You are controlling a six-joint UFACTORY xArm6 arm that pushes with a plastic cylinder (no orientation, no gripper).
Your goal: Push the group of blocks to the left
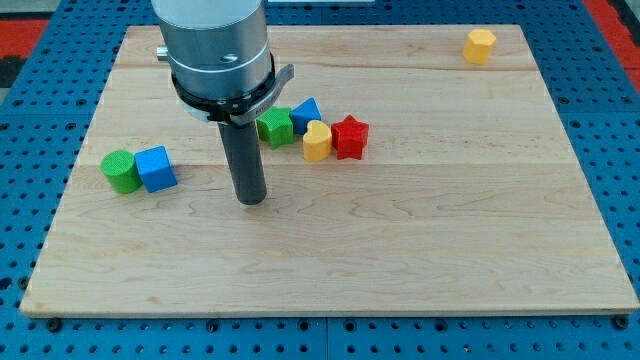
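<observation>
1. Wooden board [420, 250] lying flat on a blue table with holes [615, 120].
2. Grey round arm body [215, 50] coming down from the view's top, over the board's upper left part.
3. Dark rod [245, 155] hanging straight down from the arm body.
4. My tip [251, 201] resting on the board, toward the view's bottom and a little left of the red star.
5. No claw here at all, only the rod, so nothing to open, close or grab.
6. Red star [350, 136] sitting a bit above the board's middle, at the right end of a small group.
7. Yellow heart [317, 141] touching the red star on its left side.
8. Blue block [305, 113] up and to the left of the red star, just behind the yellow heart; shape hard to tell.
9. Green block [275, 126] farther left of the red star, right beside the blue block and partly behind the rod.
10. Tip close to this group, but apart from it, down and to the left of the green block.
11. Blue cube [156, 168] far to the left of the red star, well apart from the group.
12. Green cylinder [120, 170] touching that blue cube on its left.
13. Yellow block [480, 45] far up and to the right of the red star, alone near the board's top right corner.
</observation>
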